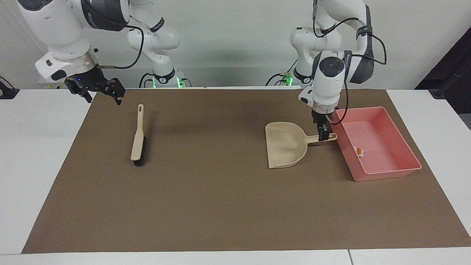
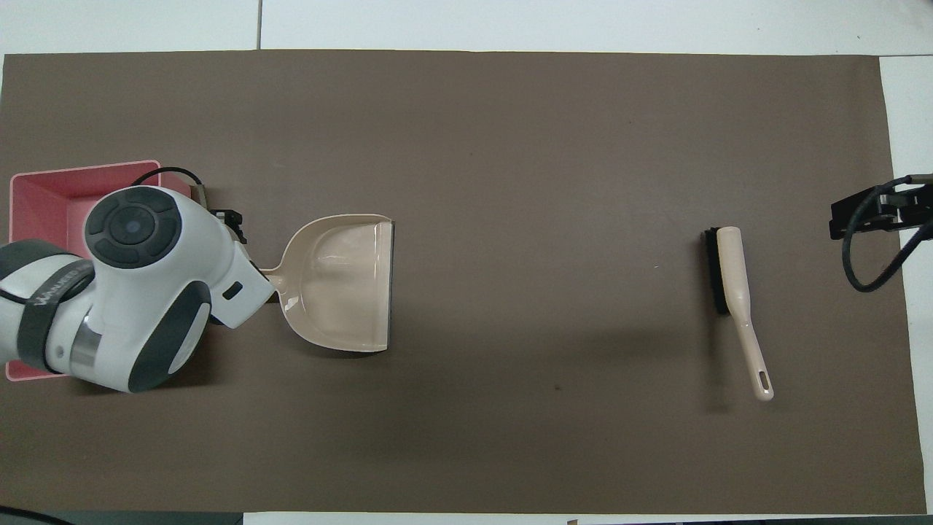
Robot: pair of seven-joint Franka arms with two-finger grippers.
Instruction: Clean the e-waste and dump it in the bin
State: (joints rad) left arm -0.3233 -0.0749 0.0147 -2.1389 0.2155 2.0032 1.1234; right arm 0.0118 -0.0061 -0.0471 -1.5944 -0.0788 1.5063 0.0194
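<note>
The pink bin [image 1: 382, 110] stands at the left arm's end of the mat, and it also shows in the overhead view [image 2: 44, 197]. The e-waste [image 1: 359, 151], tiny white and orange bits, lies inside it. The beige dustpan [image 1: 285, 145] lies flat on the mat beside the bin, its handle pointing at the bin; it shows in the overhead view [image 2: 339, 281] too. My left gripper [image 1: 323, 135] is open in the air above the handle, pointing down. My right gripper [image 1: 103, 95] is open and empty in the air over the mat's edge at the right arm's end, well away from the brush's handle tip.
A beige brush with black bristles [image 1: 138, 138] lies on the brown mat [image 1: 206, 198] toward the right arm's end; it shows in the overhead view [image 2: 736, 292]. My left arm's wrist [image 2: 146, 284] covers part of the bin from above.
</note>
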